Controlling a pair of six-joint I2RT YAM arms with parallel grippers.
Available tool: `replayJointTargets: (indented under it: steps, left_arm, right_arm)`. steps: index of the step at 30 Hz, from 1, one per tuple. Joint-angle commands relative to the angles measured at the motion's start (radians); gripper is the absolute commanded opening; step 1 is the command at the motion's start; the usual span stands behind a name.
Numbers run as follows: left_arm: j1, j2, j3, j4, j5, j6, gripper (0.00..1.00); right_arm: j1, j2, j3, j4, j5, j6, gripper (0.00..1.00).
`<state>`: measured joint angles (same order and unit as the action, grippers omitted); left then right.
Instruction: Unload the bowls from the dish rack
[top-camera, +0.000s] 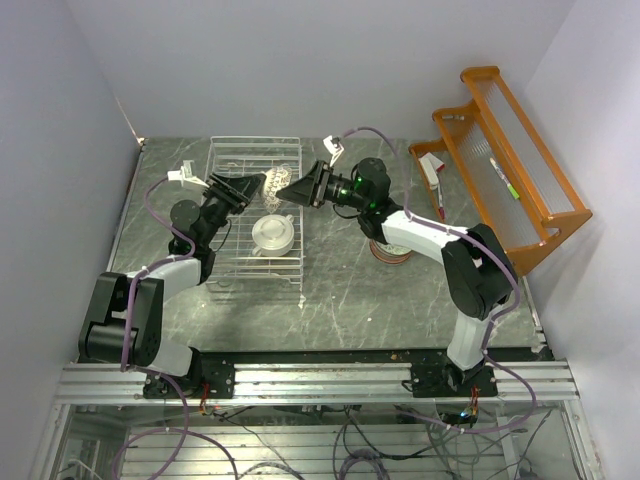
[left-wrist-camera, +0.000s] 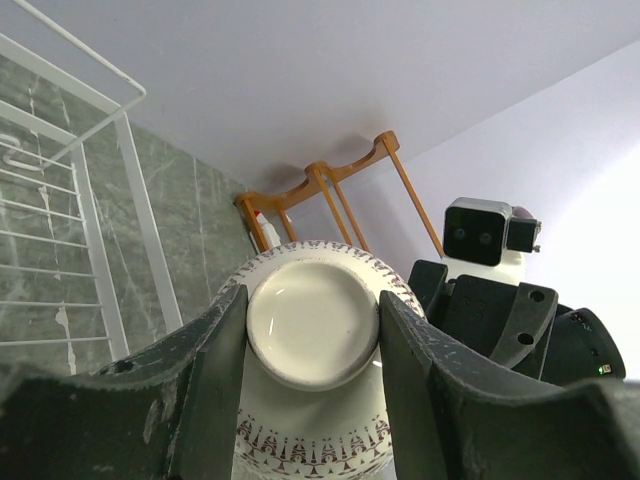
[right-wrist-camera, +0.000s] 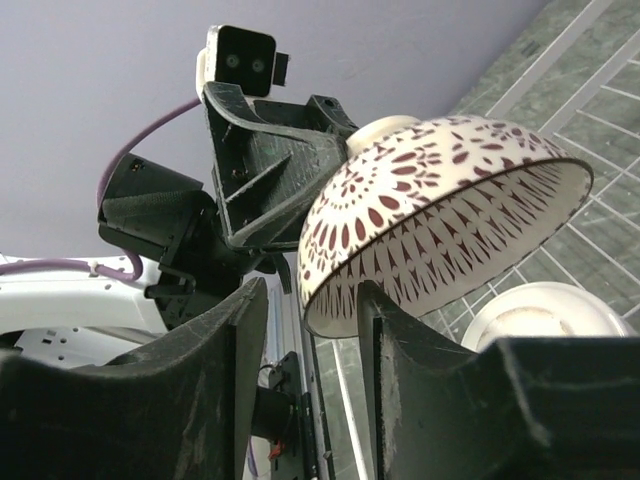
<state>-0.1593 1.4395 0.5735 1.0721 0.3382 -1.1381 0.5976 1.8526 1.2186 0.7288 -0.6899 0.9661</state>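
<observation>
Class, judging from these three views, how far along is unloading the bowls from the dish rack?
Done: bowls stacked on the table beside the right arm. In hand: the left gripper holds a patterned bowl by its foot, the right gripper at its rim. Left: a cream bowl inside the dish rack.

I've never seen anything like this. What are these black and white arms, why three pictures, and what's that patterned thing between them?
Two robot arms are bolted at a table's near edge. One picture looks down from above; the others come from cameras on each wrist. The left gripper is clamped on the foot of a patterned bowl, lifted above the white wire dish rack. The right gripper has its fingers either side of the bowl's rim, apparently to take it over. A cream bowl is in the rack. Another bowl sits on the table, an orange wooden shelf beside it.
</observation>
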Motion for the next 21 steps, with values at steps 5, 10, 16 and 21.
replayJointTargets:
  steps: [5, 10, 16, 21]
  left_arm:
    - [-0.002, -0.033, -0.006, 0.253, 0.046, -0.072, 0.07]
    - [-0.002, -0.037, -0.008, 0.241, 0.048, -0.062, 0.07]
    - [-0.002, -0.022, -0.005, 0.266, 0.068, -0.071, 0.15]
    - [0.000, -0.032, -0.011, 0.245, 0.056, -0.044, 0.49]
  right_arm:
    - [0.006, 0.025, 0.047, 0.039, -0.004, -0.005, 0.32]
    - [0.006, 0.039, 0.055, 0.056, -0.019, 0.010, 0.14]
    - [0.005, 0.025, 0.049, 0.036, -0.021, -0.009, 0.00]
    - [0.004, -0.006, 0.055, -0.045, -0.009, -0.071, 0.00]
